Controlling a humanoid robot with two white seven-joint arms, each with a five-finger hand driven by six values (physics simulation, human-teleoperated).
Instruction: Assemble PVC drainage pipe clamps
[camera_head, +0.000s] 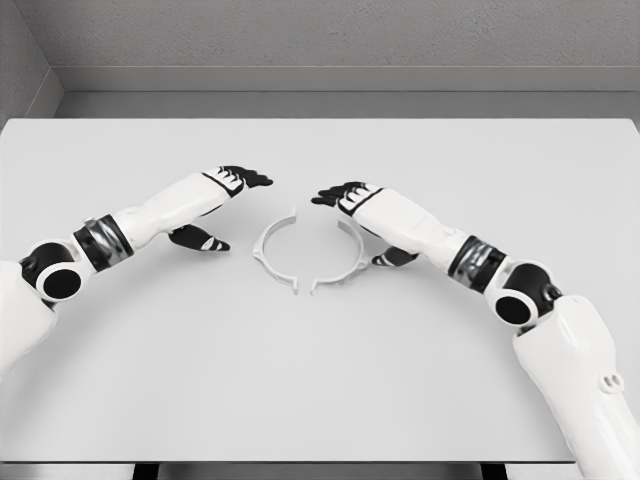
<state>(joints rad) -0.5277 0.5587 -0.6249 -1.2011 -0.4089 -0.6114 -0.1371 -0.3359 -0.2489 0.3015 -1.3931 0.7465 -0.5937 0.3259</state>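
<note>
Centered on the white bench (320, 400), two clamp halves (310, 255) lie facing, nearly forming a ring. Your left hand (235, 182) and right hand (345, 196) hover beside them, fingers relaxed, holding nothing. Press both halves inward evenly so the tabs meet.

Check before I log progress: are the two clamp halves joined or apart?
Apart. The left clamp half and right clamp half face each other as a ring, with gaps at both ends.

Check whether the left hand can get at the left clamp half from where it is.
Probably yes: the left hand hovers open beside the left clamp half, with bare table between.
</note>
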